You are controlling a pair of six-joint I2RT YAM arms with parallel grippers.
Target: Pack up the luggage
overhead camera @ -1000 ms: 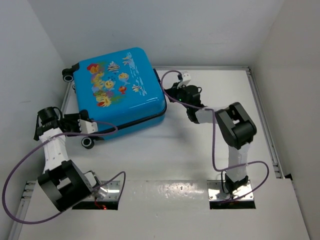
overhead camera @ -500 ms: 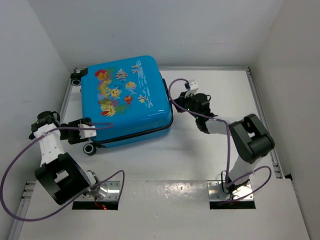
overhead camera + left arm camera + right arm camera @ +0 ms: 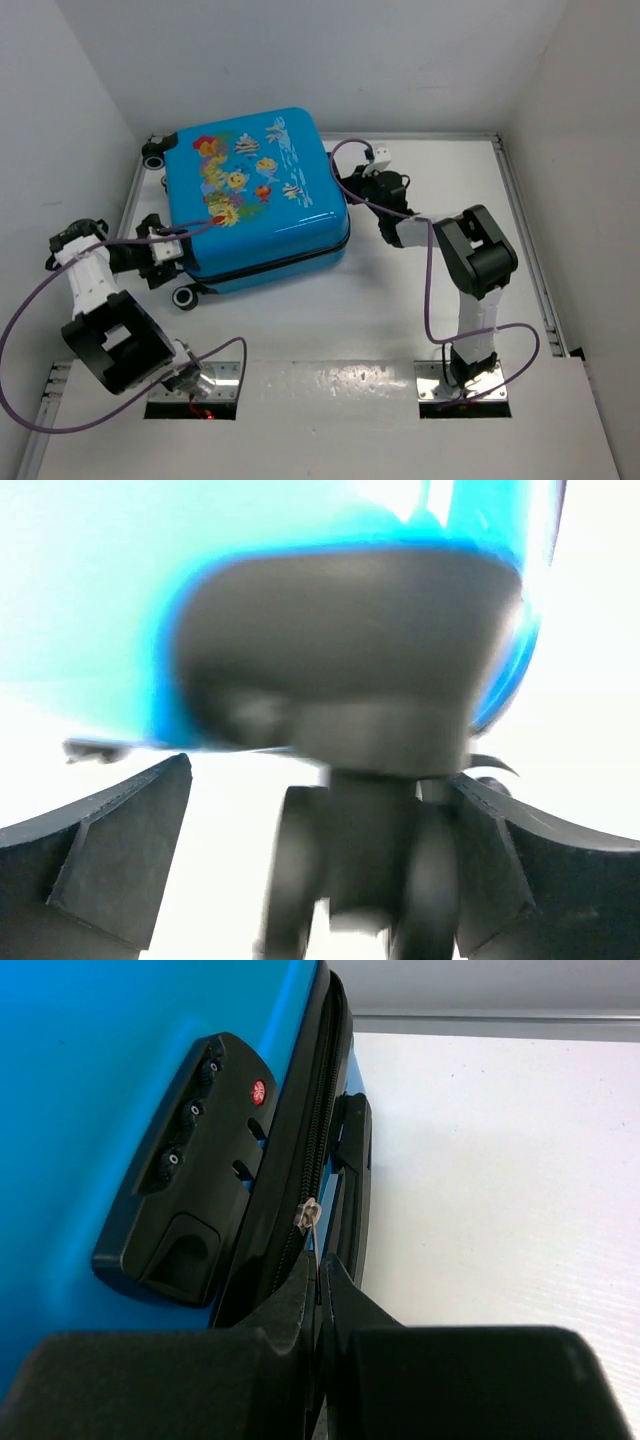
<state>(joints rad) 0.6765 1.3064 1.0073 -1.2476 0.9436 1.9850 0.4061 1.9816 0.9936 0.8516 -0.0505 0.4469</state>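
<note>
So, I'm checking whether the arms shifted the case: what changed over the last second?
The luggage slid slightly right and turned a little clockwise. The left arm bent farther outward. It stays closed, left fingers open around a wheel, right fingers pinched at the zipper pull.

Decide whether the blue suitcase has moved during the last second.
Yes. The suitcase has shifted right, its far wheel further from the left wall.

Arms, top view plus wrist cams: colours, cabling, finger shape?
Left arm and right arm match: white links, boxy black joint housings, bare-metal base plates. A purple cable loops loosely along each. Fingers are matte black and wedge-shaped.
</note>
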